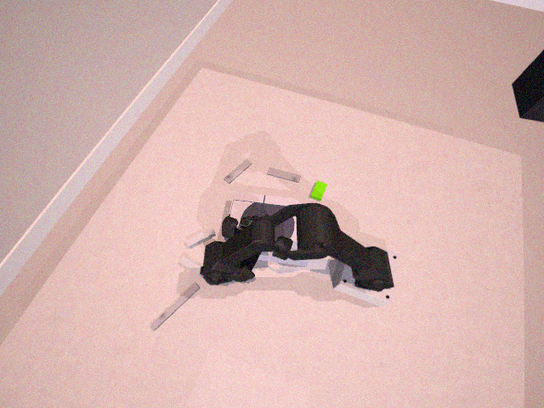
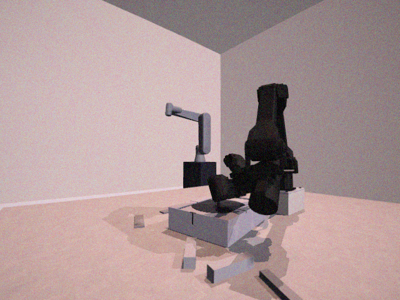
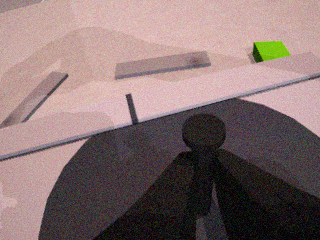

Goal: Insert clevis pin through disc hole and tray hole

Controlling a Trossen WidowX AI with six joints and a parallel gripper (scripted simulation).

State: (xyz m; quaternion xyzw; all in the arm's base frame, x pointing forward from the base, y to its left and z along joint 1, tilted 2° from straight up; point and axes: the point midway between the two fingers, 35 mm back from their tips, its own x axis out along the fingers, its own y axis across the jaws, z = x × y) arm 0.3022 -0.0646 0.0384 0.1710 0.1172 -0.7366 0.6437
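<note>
The pale, pinkish desk point(image 1: 395, 351) point(image 2: 64, 258) point(image 3: 215, 25) spreads beneath everything, with patchy shadows around the tray. In the exterior view, a pale wall point(image 2: 97, 97) stands at left and a greyer wall point(image 2: 316, 112) at right, meeting under a grey ceiling point(image 2: 219, 22). Seen from above and counted around the tray, left to right: a long bar point(image 1: 174, 306) point(image 2: 280, 285) lies at eight o'clock, a shorter bar point(image 1: 201, 239) point(image 2: 189, 253) at nine, and a slanting bar point(image 1: 237, 171) point(image 3: 37, 99) at eleven. Next is the steel tray point(image 1: 232, 206) point(image 2: 200, 225) point(image 3: 65, 142), with the wide dark disc point(image 1: 286, 226) point(image 2: 200, 205) point(image 3: 80, 200) inside it, partly covered by the black arm point(image 1: 316, 228) point(image 2: 268, 139). The hand point(image 1: 246, 223) point(image 2: 218, 200) point(image 3: 202, 162) is low over the disc, pinching the pin point(image 2: 218, 204) point(image 3: 204, 131); its round head shows beyond the fingertips in the wrist view. Whether the pin is in either hole, I cannot tell. Another bar point(image 1: 283, 174) point(image 3: 163, 65) lies near one o'clock, a bright green block point(image 1: 318, 190) point(image 3: 270, 51) near two, and the arm's white base point(image 1: 362, 295) point(image 2: 296, 200) at four. Well apart, towards two, stands a black box point(image 1: 529, 92) point(image 2: 199, 174), carrying a grey arm point(image 2: 204, 134) in the exterior view.
</note>
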